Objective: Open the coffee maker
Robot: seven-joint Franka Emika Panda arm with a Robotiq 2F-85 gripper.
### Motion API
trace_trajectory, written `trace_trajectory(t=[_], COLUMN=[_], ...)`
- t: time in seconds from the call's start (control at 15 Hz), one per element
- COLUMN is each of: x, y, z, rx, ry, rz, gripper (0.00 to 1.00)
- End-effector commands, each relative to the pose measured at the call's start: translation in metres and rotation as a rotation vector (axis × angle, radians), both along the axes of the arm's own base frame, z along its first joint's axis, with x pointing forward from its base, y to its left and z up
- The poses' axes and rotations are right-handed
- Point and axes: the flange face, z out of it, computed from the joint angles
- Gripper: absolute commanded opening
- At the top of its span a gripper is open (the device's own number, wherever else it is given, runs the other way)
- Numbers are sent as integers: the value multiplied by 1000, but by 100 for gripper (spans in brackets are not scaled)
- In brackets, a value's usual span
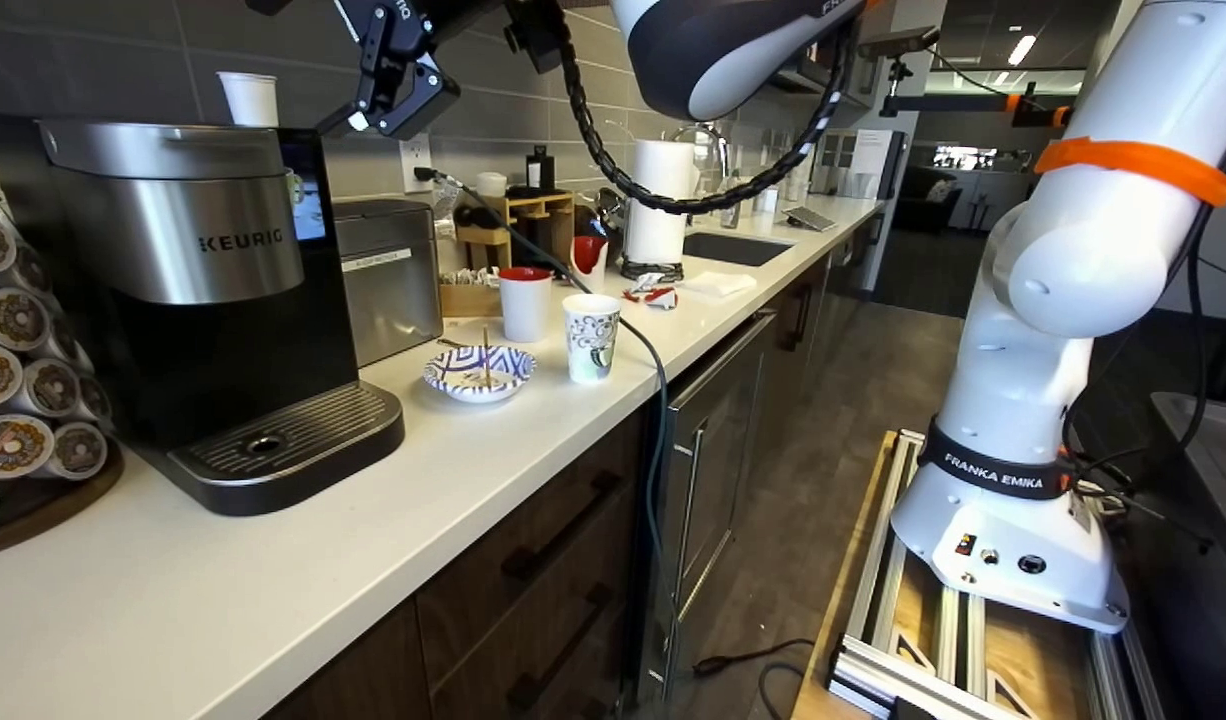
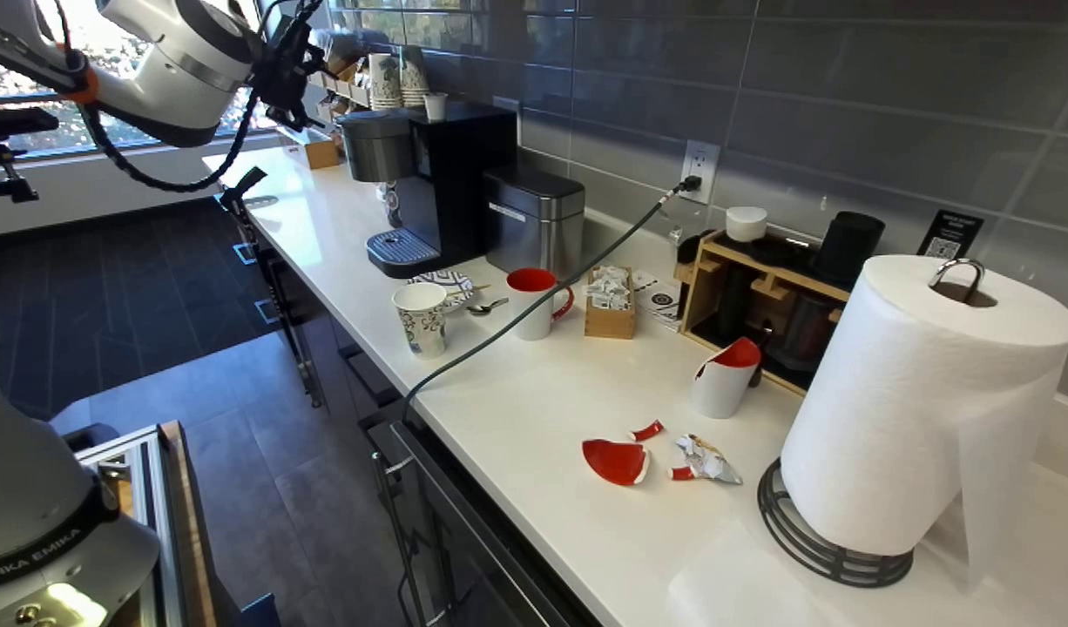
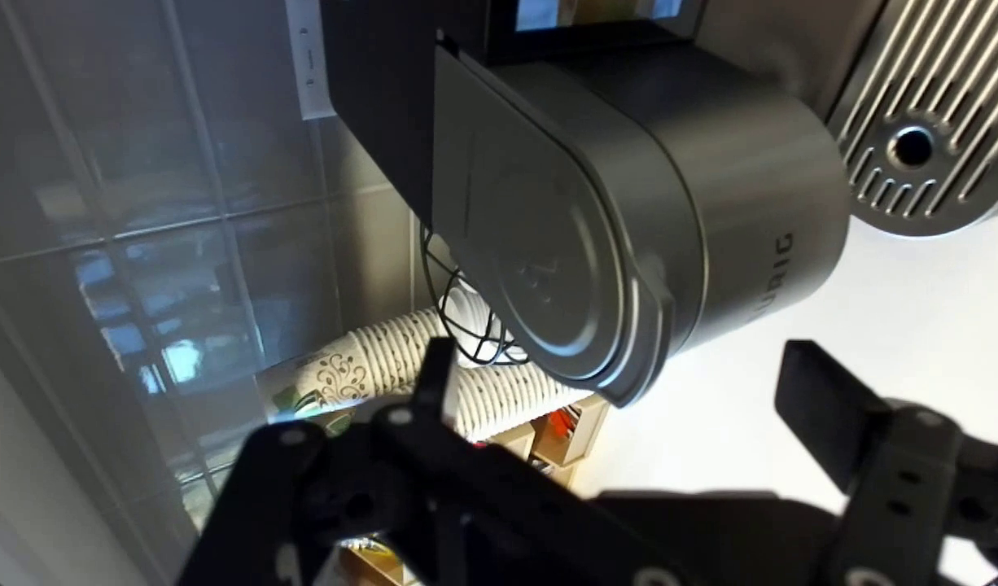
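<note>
The coffee maker [image 1: 253, 235] is a large black machine with a silver front and top band; it also shows in an exterior view [image 2: 469, 178]. Its lid [image 3: 540, 260] looks shut, and the lid's front lip [image 3: 650, 350] points toward my gripper in the wrist view. The drip tray [image 1: 288, 430] is bare. My gripper [image 3: 621, 354] is open and empty, its fingers wide apart with the lid's lip beyond the gap and not touching. In both exterior views the gripper [image 1: 361, 122] is in the air near the height of the machine's top, in front of it.
A small white cup [image 1: 249, 98] appears to stand on the machine's top. Coffee pods [image 1: 23, 380] stand on one side, a steel box [image 1: 388, 280] on the other. A patterned bowl [image 1: 478, 375], paper cup [image 1: 591, 335] and red-lined mug [image 2: 534, 300] are on the counter. A cable [image 2: 534, 300] crosses it.
</note>
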Motion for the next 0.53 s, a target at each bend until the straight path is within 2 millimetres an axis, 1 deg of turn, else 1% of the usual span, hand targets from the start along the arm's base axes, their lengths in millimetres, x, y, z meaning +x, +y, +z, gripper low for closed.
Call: trace_trajectory(t=[0.0,0.2,0.47], x=[4,6,13], y=[20,29,32], z=[-1,-4,-10], rx=[21,19,17], ry=[-19,-27,-33], rz=[59,74,74], gripper=[100,100,100])
